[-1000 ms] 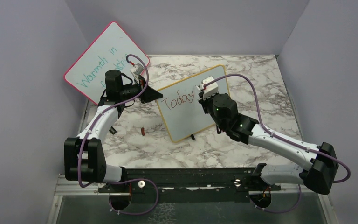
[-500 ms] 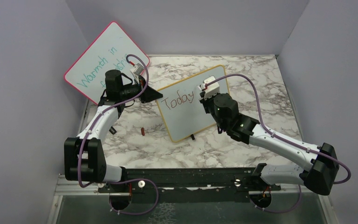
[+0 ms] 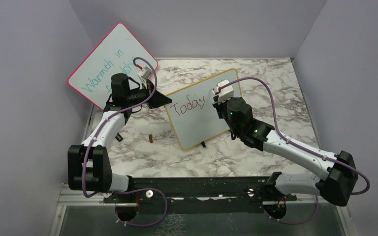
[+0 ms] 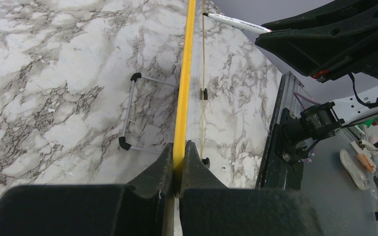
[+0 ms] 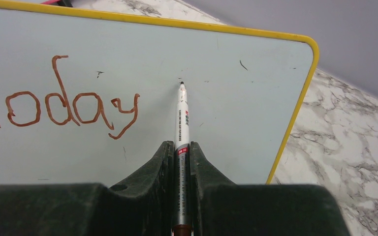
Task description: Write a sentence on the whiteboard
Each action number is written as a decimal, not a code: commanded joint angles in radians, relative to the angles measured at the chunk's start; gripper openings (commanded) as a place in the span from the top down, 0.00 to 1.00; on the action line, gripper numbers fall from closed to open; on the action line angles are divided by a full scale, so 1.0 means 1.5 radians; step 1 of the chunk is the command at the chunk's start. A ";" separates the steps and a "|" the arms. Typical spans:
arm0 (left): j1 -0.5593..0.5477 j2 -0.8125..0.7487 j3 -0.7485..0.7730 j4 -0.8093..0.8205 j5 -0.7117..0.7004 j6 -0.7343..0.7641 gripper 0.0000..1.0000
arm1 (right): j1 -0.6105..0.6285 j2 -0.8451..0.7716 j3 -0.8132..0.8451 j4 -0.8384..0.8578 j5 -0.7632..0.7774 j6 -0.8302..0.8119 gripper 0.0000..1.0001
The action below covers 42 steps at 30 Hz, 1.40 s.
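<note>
Right gripper (image 5: 179, 150) clamped on a marker (image 5: 181, 115), tip at or just off the whiteboard (image 5: 256, 64), right of the finished "Today" (image 5: 64, 105); the next move is probably starting "is" there. Left gripper (image 4: 178, 155) pinches the whiteboard's yellow left edge, steadying it.

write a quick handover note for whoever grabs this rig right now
Left end effector: shut on the yellow frame edge of the whiteboard, bracing it.
Right end effector: shut on the marker, tip at the board just right of the last written letter; contact unclear.
The whiteboard stands propped near the middle of the table.
Done: the sentence so far reads only "Today".
Left: the rest of the sentence.
</note>
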 commanded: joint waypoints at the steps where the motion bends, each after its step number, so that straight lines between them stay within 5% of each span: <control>1: -0.003 0.019 -0.006 -0.044 -0.027 0.061 1.00 | -0.006 0.005 -0.008 -0.008 -0.003 0.010 0.99; 42: -0.003 0.017 -0.007 -0.044 -0.030 0.063 1.00 | -0.021 -0.013 -0.026 -0.050 -0.032 0.030 1.00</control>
